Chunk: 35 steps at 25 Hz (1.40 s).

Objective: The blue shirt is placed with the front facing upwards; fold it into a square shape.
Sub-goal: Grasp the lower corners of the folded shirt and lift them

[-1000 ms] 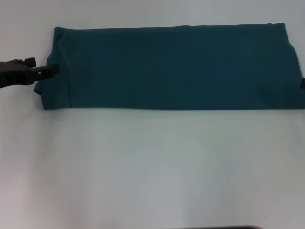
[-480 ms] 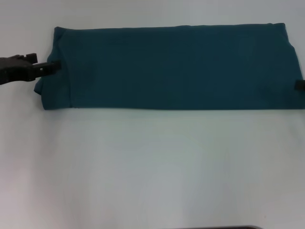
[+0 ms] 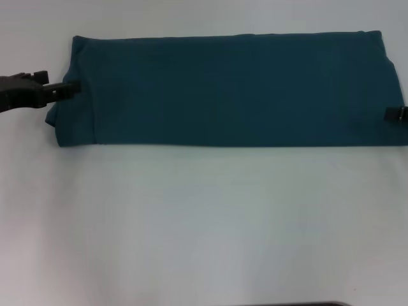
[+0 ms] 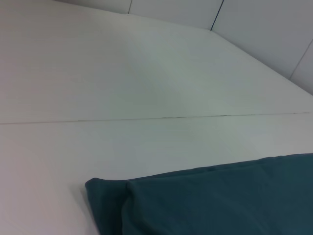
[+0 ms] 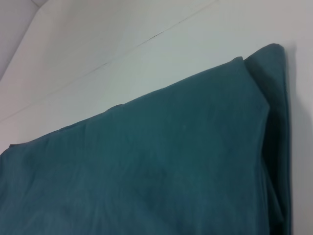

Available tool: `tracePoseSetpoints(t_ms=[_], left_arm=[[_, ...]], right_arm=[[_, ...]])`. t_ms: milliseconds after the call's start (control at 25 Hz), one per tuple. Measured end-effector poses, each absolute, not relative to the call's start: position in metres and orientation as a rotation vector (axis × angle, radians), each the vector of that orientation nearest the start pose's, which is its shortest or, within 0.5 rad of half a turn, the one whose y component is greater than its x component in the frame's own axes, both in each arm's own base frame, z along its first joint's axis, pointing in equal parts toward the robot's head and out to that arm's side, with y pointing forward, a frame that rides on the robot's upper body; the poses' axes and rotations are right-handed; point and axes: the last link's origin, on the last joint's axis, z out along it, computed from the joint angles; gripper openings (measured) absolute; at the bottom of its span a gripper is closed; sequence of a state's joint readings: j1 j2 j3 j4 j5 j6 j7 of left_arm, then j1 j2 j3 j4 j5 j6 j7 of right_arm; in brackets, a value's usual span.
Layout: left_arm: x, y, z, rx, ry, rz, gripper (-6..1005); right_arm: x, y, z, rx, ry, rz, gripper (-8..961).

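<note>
1. The blue shirt (image 3: pixel 236 89) lies flat on the white table (image 3: pixel 204 223). It is already folded into a long band. The band runs from 9 o'clock to 3 o'clock across the far half of the table, as the head view shows it.

2. The left gripper (image 3: pixel 69 90) is at the 9 o'clock end of the band. Its tips hover above the short edge there. The claw is wide open, not pinching cloth.

3. The right gripper (image 3: pixel 396 115) peeks in at the 3 o'clock end, right at the shirt's edge. Only a bit of it shows, so I cannot tell if its claw is open or closed.

4. The shirt looks soft, thin and light. It will likely bend and droop when lifted, not stay stiff.

5. The layers may slide on each other. A pinch should probably catch all the layers at once, or the fold could come apart.

6. Good spots to hold seem to be the two short ends, near the corners. The left wrist view shows a folded corner (image 4: pixel 105 188) with a loose flap there.

7. To make a square, I think one end has to go over toward the other.
</note>
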State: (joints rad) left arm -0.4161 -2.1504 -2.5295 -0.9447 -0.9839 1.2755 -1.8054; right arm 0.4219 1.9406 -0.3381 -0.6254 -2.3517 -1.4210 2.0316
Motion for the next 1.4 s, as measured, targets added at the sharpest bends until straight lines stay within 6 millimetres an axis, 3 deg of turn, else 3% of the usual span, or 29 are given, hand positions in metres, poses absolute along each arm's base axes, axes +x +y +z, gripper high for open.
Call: tracePoseSetpoints(t_ms=[240, 680, 1000, 1400], left_arm=[[-0.314, 0.341, 0.039, -2.240, -1.092, -0.457, 860], [-0.316, 0.339, 0.041, -2.234, -1.096, -0.453, 859], [-0.321, 0.334, 0.041, -2.229, -1.120, -0.451, 860], [-0.330, 0.315, 0.052, -2.277, -1.213, -0.455, 859]], right_arm=[[0.382, 0.302, 0.069, -2.048, 1.687, 0.479, 626], [0.385, 0.299, 0.065, -2.061, 1.697, 0.432, 373], [0.387, 0.298, 0.070, -2.052, 1.695, 0.431, 11], [0.386, 0.300, 0.073, -2.052, 1.682, 0.436, 11]])
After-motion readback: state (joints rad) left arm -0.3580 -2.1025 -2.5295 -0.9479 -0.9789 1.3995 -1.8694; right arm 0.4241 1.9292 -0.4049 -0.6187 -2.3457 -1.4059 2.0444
